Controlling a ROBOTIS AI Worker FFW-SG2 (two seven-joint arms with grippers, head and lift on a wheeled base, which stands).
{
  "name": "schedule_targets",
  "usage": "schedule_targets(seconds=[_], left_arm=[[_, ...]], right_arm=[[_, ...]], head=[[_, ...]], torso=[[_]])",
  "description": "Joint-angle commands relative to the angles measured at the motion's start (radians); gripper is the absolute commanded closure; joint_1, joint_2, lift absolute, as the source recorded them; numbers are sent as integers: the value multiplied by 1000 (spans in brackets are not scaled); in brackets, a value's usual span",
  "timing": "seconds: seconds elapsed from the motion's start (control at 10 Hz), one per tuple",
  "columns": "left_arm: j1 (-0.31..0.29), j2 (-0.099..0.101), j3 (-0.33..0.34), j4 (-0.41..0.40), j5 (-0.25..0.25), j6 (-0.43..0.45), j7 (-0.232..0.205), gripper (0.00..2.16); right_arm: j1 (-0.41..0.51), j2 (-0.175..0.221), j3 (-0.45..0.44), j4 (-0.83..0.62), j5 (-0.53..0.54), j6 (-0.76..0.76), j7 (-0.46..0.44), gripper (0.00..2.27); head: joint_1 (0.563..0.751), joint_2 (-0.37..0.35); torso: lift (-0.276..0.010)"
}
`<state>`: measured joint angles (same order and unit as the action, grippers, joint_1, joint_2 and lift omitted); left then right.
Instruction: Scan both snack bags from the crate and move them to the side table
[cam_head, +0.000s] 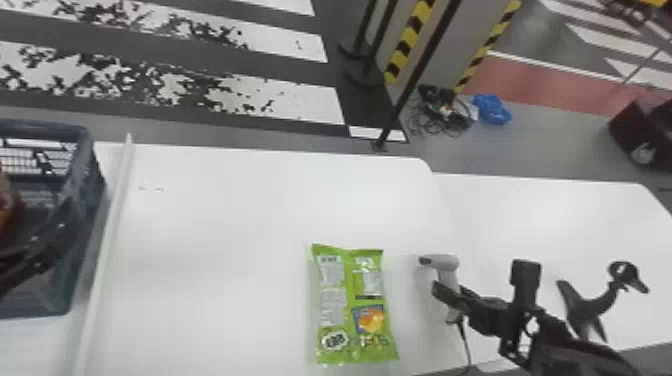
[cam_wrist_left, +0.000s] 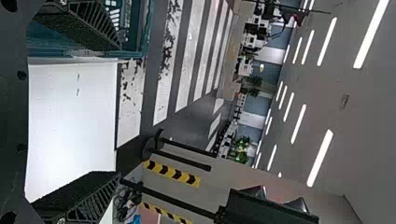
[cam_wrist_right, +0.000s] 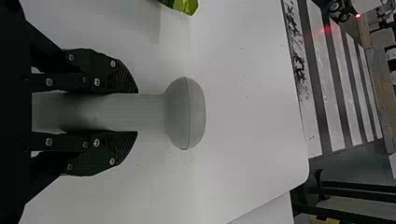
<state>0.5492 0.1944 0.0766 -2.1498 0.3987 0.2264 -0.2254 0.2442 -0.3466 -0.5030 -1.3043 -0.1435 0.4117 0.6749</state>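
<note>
a green foil snack bag, printed with white panels and an orange picture, lies flat on a white table. just to its right, the black right gripper has its jaws clamped on the handle of a light grey plastic scanner, whose head faces toward the bag. at far left, the black left gripper is at a blue-grey plastic crate, jaws parted; a reddish-brown object inside is partly cut off.
</note>
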Motion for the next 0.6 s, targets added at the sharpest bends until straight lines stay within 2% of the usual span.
schedule_targets(seconds=[0.0, 0.2, 0.5], left_arm=[[-3, 0, -1, -4, 2, 0, 0, 36], [-25, 3, -6, 2, 8, -3, 8, 36], [-46, 5, -9, 5, 34, -3, 11, 36]], right_arm=[[60, 43, -34, -142, -30, 78, 0, 2223], [162, 130, -52, -461, -27, 345, -97, 2223], [265, 247, -19, -745, 8, 490, -278, 2223]], head=[[695, -350], [695, -350], [695, -350]], torso=[[-29], [-29], [-29]])
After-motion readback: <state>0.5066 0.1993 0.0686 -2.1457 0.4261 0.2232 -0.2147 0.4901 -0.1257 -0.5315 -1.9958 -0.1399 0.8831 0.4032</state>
